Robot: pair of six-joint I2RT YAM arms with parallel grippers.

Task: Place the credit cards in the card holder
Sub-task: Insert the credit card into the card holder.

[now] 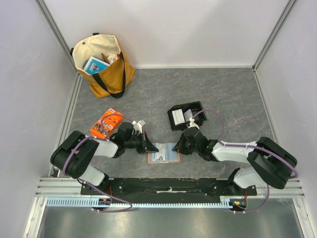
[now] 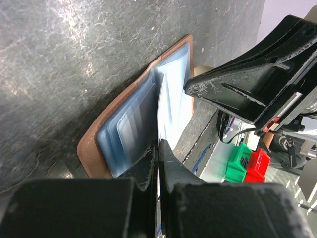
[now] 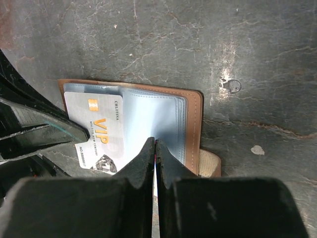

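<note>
Tan-brown card holder point(image 1: 164, 154) lies open on the surface point(image 1: 223, 94) between both arms, long axis across them, the left end effector point(image 1: 150, 147) pinching a VIP card, the right end effector point(image 1: 179, 146), jaws almost together with no visible load, beside that VIP card point(image 3: 99, 134) on its left page; more credit cards point(image 1: 177, 117) sit behind it.

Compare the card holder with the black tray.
The card holder is tan-brown with light-blue sleeves; the black tray is all black. The card holder lies flat and open; the black tray has raised walls and two compartments. Both hold cards: a VIP card in one, white cards in the other.
</note>
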